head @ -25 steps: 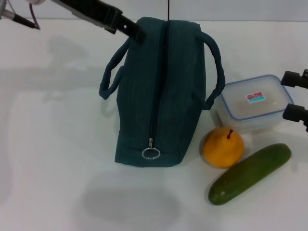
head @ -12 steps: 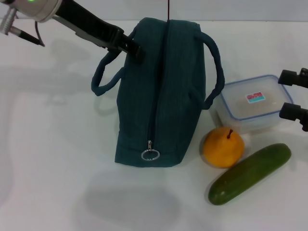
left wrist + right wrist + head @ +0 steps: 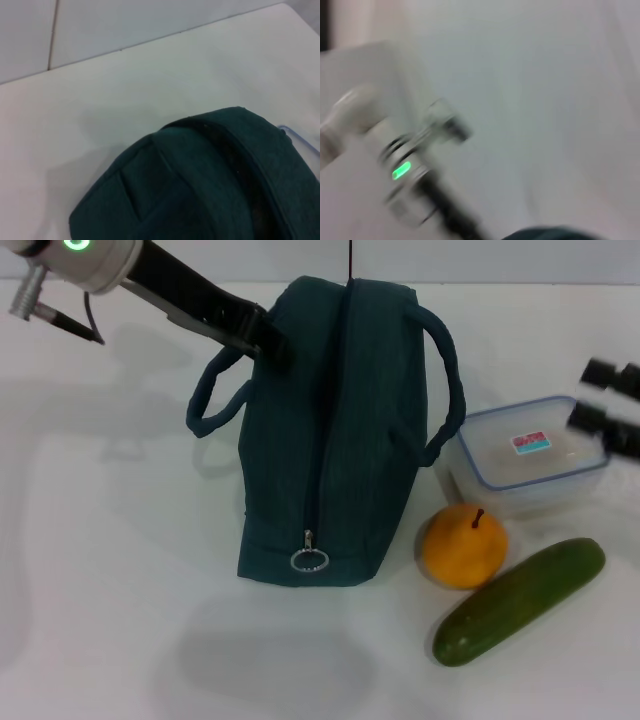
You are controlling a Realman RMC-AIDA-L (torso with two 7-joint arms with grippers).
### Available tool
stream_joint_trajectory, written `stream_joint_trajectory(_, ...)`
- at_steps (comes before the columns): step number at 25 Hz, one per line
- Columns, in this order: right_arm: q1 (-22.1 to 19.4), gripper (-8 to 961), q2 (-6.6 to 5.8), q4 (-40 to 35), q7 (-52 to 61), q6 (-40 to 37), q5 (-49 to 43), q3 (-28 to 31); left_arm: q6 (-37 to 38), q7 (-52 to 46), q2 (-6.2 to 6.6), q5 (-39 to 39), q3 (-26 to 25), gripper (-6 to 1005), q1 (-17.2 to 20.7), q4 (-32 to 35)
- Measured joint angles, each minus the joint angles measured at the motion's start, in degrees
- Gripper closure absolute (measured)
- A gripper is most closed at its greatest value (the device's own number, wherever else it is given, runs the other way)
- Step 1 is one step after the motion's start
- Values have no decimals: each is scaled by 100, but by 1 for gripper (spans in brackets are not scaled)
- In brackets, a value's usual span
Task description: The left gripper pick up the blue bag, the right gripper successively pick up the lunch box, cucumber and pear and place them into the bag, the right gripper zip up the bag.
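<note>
The blue bag (image 3: 335, 440) stands in the middle of the table, unzipped, its ring pull (image 3: 310, 560) at the near end. My left gripper (image 3: 266, 340) is at the bag's far left top, closing on the rear end of the left handle (image 3: 205, 405), which bows out to the left. At the right edge my right gripper (image 3: 592, 395) hovers open over the far right end of the lunch box (image 3: 525, 455). The pear (image 3: 463, 545) and the cucumber (image 3: 520, 600) lie in front of the box. The left wrist view shows the bag's top (image 3: 210, 175) and a bit of the lunch box's rim.
White table (image 3: 110, 570) all around, with open room left of and in front of the bag. The bag's right handle (image 3: 450, 390) arches toward the lunch box. In the right wrist view the left arm's silver wrist with its green ring (image 3: 400, 170) shows far off.
My left gripper has shifted left and toward me, and the left handle has swung out with it. My right gripper has moved back over the lunch box.
</note>
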Motion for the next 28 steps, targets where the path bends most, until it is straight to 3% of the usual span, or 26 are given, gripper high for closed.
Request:
stream_joint_trajectory(3, -91, 125, 234, 281, -137, 211, 1, 833, -6, 59, -43, 8, 3, 694, 37, 0)
stream_joint_trajectory(5, -148, 125, 306, 481, -220, 261, 20, 1287, -8, 115, -75, 10, 4, 777, 58, 0)
stream_joint_trajectory(15, -270, 125, 325, 2062, -328, 1020, 237, 2810, -131, 298, -128, 10, -23, 937, 151, -91)
stream_joint_trajectory(28, 46, 125, 373, 3365, -93, 2054, 463, 3046, -140, 282, -201, -35, -4, 963, 142, -141)
